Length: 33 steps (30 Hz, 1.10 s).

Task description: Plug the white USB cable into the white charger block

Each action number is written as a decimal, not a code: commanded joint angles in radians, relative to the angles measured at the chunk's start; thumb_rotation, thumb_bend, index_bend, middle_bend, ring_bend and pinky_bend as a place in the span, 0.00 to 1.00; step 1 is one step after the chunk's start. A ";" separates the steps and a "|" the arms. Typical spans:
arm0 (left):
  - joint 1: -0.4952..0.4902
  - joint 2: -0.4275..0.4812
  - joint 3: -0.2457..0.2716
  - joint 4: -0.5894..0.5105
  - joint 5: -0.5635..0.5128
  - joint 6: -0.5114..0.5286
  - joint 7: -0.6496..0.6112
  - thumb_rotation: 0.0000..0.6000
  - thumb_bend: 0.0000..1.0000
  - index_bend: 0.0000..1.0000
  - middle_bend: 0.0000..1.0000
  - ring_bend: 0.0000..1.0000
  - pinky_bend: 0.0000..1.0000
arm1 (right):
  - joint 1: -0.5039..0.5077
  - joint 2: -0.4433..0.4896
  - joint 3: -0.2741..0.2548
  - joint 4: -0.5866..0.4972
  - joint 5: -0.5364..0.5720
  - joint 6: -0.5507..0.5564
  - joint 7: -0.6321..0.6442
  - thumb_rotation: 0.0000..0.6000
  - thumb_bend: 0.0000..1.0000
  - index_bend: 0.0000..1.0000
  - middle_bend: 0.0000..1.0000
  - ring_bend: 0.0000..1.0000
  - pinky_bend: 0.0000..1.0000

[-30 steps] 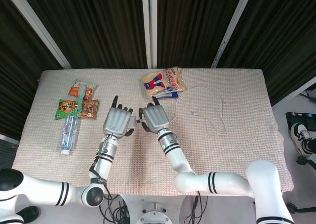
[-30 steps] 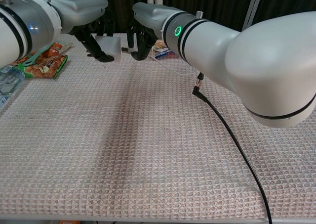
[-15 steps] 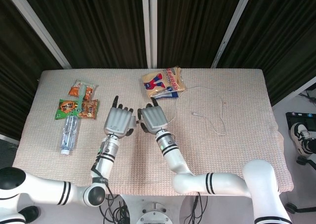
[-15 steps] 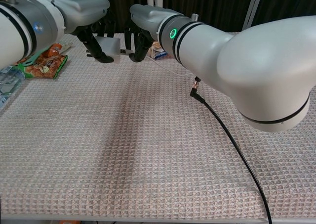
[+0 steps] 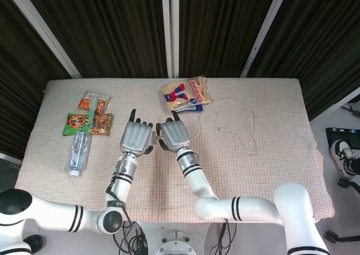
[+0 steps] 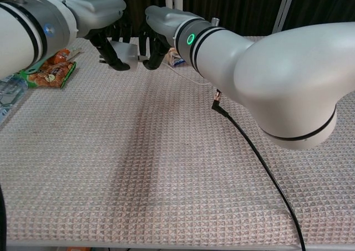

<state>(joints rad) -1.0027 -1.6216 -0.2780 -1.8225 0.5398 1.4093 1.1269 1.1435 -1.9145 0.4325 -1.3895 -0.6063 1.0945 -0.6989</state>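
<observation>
The white charger block shows in the chest view, gripped under the fingers of my left hand. In the head view that left hand sits palm down just left of the table's middle. My right hand is close beside it, almost touching, and its fingers curl down next to the block and pinch the plug end of the white USB cable. The plug itself is hidden between the two hands. The rest of the cable loops loosely over the cloth to the right, with its small far connector lying free.
A red-and-blue snack bag lies behind the hands. Several snack packs and a water bottle lie at the left. A black wire hangs from my right arm across the cloth.
My right hand has shifted slightly left toward the left hand, narrowing the gap at the charger block. The left hand has barely moved.
</observation>
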 commanded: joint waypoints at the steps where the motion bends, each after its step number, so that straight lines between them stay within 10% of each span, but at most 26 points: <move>1: -0.003 -0.002 -0.003 0.002 -0.005 0.003 0.000 0.85 0.18 0.50 0.52 0.30 0.07 | -0.001 -0.003 0.004 0.001 0.003 0.000 0.008 1.00 0.51 0.64 0.52 0.27 0.02; 33: -0.023 -0.027 0.006 0.036 -0.020 0.006 -0.002 0.94 0.18 0.50 0.52 0.30 0.07 | -0.001 -0.018 0.026 0.007 0.046 -0.011 0.033 1.00 0.41 0.56 0.51 0.26 0.00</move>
<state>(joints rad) -1.0258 -1.6484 -0.2720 -1.7870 0.5200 1.4154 1.1250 1.1431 -1.9332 0.4590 -1.3810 -0.5610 1.0838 -0.6651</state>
